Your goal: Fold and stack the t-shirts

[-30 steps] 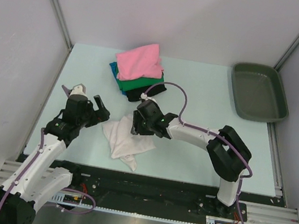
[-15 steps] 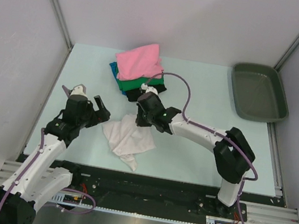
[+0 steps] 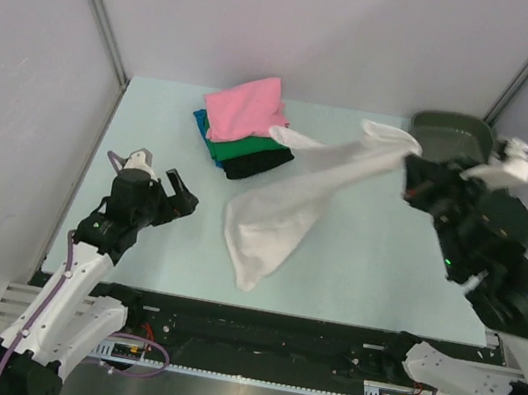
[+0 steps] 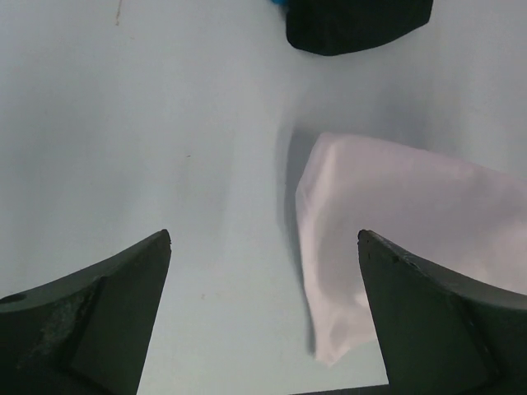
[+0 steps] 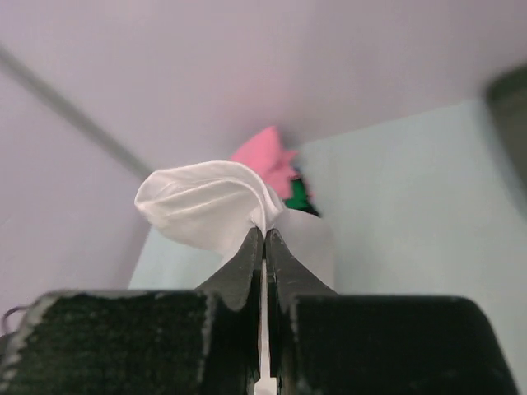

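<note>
Two arms are seen at the near edge of the table point(image 3: 354, 263). The left gripper point(image 3: 160, 180) is held low over the left part of the table, its jaws spread wide with nothing between them; in the left wrist view bare table surface and part of the white shirt are seen beyond the open jaws.

Five t-shirts are counted: one white and four in a pile. The white t-shirt point(image 3: 283, 206) is stretched in the air from mid-table up and to the right. Its upper edge is pinched in the right gripper point(image 3: 411, 166), whose jaws are pressed fully together on a fold of the cloth. In the right wrist view the cloth is seen bunched just above the closed fingertips point(image 5: 251, 247). Whether the shirt's lowest corner touches the table cannot be told. It may hang just clear, since a shadow is cast beside it in the left wrist view.

Farther back, the pile is made up of a pink t-shirt point(image 3: 249, 106) on top, a green t-shirt point(image 3: 242, 145) under it, a teal-blue t-shirt point(image 3: 199, 121) showing only as a sliver at the left, and a black t-shirt point(image 3: 261, 165) showing at the near edge. The white shirt's free corner is seen just beside this pile.

One dark tray point(image 3: 454, 121) lies at the far right. Most of it is hidden behind the raised right arm, and only its far rim and parts of its left side and floor are seen.
</note>
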`<state>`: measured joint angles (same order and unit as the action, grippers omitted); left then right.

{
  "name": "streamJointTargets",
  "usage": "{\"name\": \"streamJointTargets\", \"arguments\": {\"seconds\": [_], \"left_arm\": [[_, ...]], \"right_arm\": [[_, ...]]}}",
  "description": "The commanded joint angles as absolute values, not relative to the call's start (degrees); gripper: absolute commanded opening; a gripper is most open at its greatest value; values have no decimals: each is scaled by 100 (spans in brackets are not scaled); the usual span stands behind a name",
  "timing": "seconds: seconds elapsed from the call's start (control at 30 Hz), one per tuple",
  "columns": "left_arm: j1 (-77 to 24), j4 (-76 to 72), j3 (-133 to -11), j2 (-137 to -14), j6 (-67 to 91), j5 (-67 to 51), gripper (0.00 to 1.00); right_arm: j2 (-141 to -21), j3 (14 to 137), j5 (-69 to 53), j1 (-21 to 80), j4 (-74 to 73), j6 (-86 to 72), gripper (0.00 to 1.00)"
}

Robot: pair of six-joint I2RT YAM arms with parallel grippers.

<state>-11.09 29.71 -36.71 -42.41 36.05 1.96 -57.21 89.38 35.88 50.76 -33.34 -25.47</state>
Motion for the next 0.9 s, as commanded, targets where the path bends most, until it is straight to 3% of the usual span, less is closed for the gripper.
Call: {"name": "streamJointTargets", "arguments": {"seconds": [0.0,0.23,0.27,0.37,0.4,0.73,0.87], "left_arm": [[-1072,2681,-3744,-4131,3735,-430,99],[-1230,2505,-3542,-4175,3893,-809,95],[-1257,2487,-3481,-4149,3920,-800,95],[-1379,2435,-3428,-4078,3981,-747,94],[-1449,2417,-3428,-4078,4008,-721,94],[-2250,2014,-3568,-4701,4140,-431,93],[-2461,1670,-3726,-5430,4052,-466,86]], "right_arm": [[-4906,7598,4878,4580,-5165,-3268,0],[-4667,6873,4973,3815,-6064,-3849,0],[-4702,6864,4992,3806,-6091,-3867,17],[-4693,6873,4774,3797,-5811,-3736,91],[-4702,6873,4485,3806,-5557,-3614,94],[-6010,6636,3139,4008,-4291,-3420,94],[-6862,6407,2348,3946,-3273,-3209,92]]}}
